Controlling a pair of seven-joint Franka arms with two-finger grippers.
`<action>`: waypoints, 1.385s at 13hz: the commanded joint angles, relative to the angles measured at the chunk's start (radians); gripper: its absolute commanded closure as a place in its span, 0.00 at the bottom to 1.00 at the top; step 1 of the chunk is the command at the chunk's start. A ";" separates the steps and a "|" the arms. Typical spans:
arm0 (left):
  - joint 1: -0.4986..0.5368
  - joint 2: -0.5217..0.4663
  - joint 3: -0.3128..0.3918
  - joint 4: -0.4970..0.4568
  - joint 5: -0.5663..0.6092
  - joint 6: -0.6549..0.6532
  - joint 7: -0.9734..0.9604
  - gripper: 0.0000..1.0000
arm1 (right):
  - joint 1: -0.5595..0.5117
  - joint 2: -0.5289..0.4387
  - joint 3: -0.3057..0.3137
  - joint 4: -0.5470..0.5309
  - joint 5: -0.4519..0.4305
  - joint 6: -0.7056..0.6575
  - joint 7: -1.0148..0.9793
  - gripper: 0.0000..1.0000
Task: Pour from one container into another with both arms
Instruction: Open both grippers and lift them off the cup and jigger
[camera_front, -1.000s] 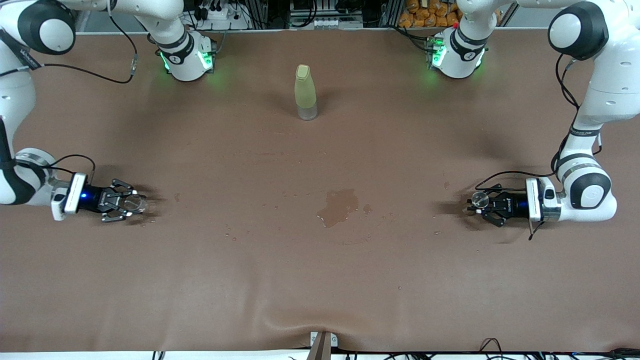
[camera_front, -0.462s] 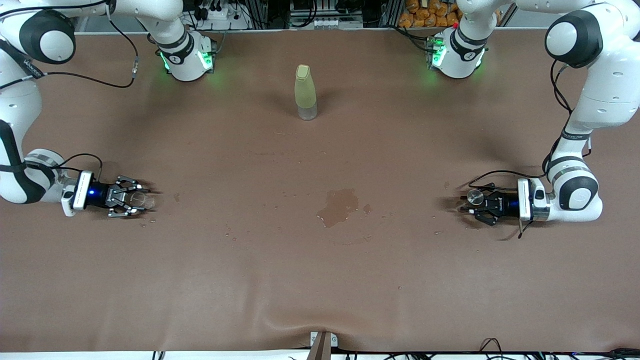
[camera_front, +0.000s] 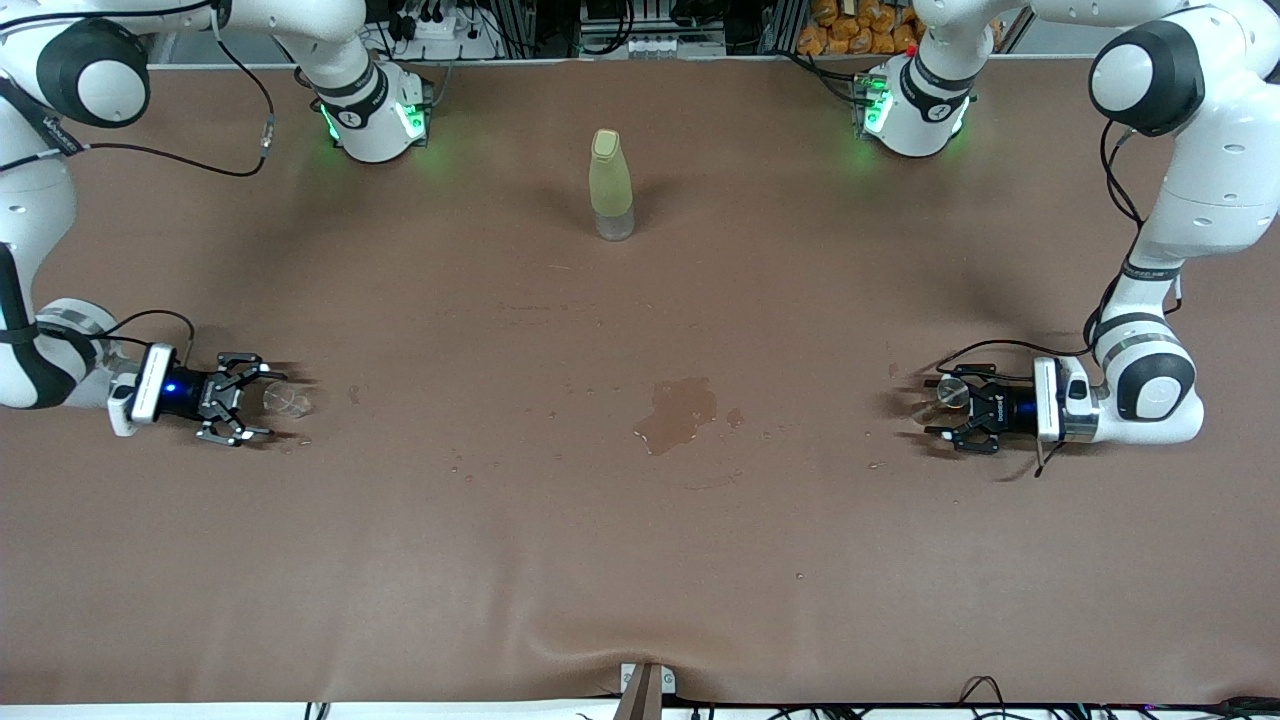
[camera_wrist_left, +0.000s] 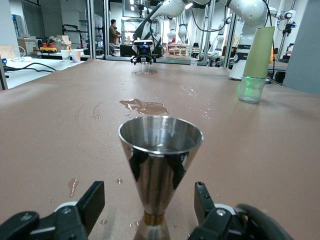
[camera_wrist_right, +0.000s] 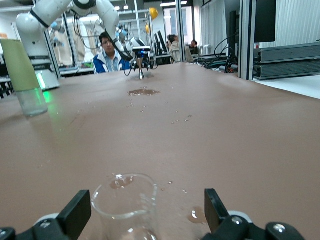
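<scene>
We pick up the right gripper (camera_front: 243, 412) low at the right arm's end of the table (camera_front: 640, 560), its fingers (camera_wrist_right: 75, 214) spread and released on either side of a clear glass cup (camera_front: 283, 402) that stands upright on the cloth, touching neither finger. Moving along, we see a small puddle (camera_front: 678, 412) with scattered droplets near the middle of the table, and farther from the front camera a yellow-green bottle (camera_front: 611, 185) with a clear base, upright and well apart from both grippers. At the left arm's end, we find the left gripper (camera_front: 948, 410) also low over the table, its fingers (camera_wrist_left: 95, 200) parted and let go around a steel jigger (camera_wrist_left: 160, 172), which stands upright between them with gaps on both sides.
</scene>
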 joint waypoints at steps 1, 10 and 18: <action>0.023 -0.013 0.004 0.007 0.042 -0.010 0.006 0.12 | -0.041 -0.030 0.022 0.070 -0.084 -0.011 0.113 0.00; 0.138 -0.169 -0.007 0.169 0.255 -0.146 -0.254 0.12 | 0.060 -0.237 0.028 0.248 -0.296 -0.064 0.737 0.00; 0.015 -0.424 -0.019 0.172 0.290 -0.086 -0.561 0.00 | 0.264 -0.579 0.029 0.236 -0.557 -0.087 1.404 0.00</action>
